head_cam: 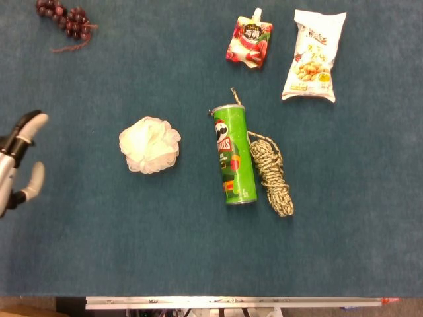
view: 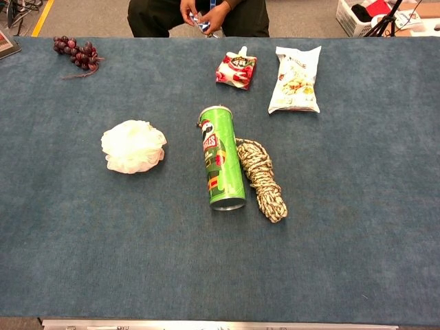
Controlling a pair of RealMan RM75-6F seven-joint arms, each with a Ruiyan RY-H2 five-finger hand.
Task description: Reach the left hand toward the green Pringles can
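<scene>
At the left edge of the head view, pale grey fingers [head_cam: 36,123] of the left hand [head_cam: 16,165] are being held spread apart over the blue-carpeted bench [head_cam: 99,244], with nothing being gripped between them. One fingertip is being pointed up and to the right, and another [head_cam: 34,179] is being held lower, with a clear gap of bare bench showing between the two. Only the front part of the hand is being shown; the rest, and the arm behind it, are being cut off by the frame edge. The hand is not being shown in the chest view. The right hand is not being shown in either view.

Just to the right of the hand, though apart from it, a white fluffy mesh bath sponge [head_cam: 150,144] is lying on the bench. Further right, well apart from the hand, the green cylindrical Pringles can [head_cam: 234,155] is lying on its side near the middle of the bench, its lid end being turned away from the robot and its metal base toward it. A coiled bundle of beige braided rope [head_cam: 272,172] is lying along the can's right side, touching it. Beyond the can, a red spouted drink pouch [head_cam: 250,41] and a white bag of nuts [head_cam: 314,55] are lying side by side. A bunch of dark purple grapes [head_cam: 64,18] is lying at the far left corner. In the chest view, a seated person [view: 199,14] is being shown behind the far edge of the bench, hands together.
</scene>
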